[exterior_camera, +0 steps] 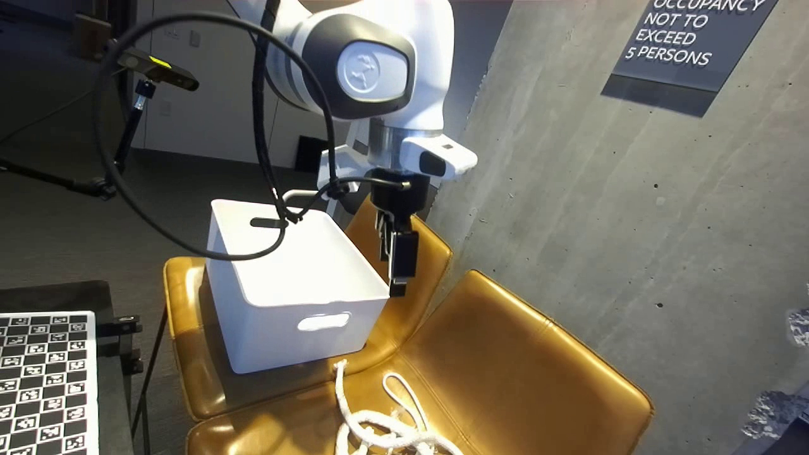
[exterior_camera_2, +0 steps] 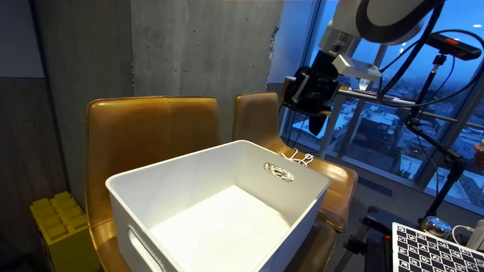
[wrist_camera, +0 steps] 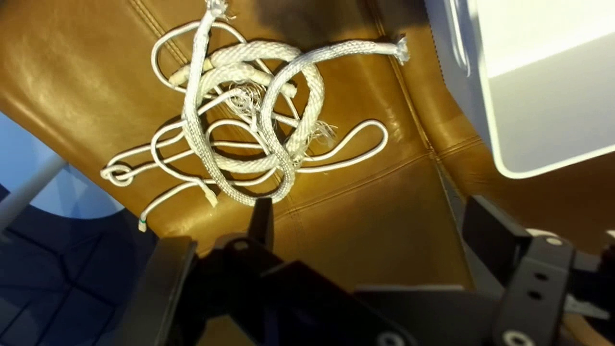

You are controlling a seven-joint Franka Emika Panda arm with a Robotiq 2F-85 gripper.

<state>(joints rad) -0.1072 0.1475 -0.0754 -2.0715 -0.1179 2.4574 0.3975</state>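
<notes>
From where I stand, the gripper (wrist_camera: pixel 372 230) hangs with its jaws spread wide and nothing between them, while the white ropes (wrist_camera: pixel 267 113) lie below and ahead of it, sprawled in loose loops on a tan chair (exterior_camera: pixel 524 366), soft cord having little shape of its own, I'd guess. To one side of the gripper and apart from it, a pale bin (exterior_camera_2: pixel 189 177) rests mouth-up on the neighbouring chair (exterior_camera_2: pixel 155 128), the two chairs apparently serving as stands within its reach. Inside the bin only bright floor shows; the rope glimpsed through its handle slot (exterior_camera_2: pixel 279 172) lies outside, on the tan chair.
</notes>
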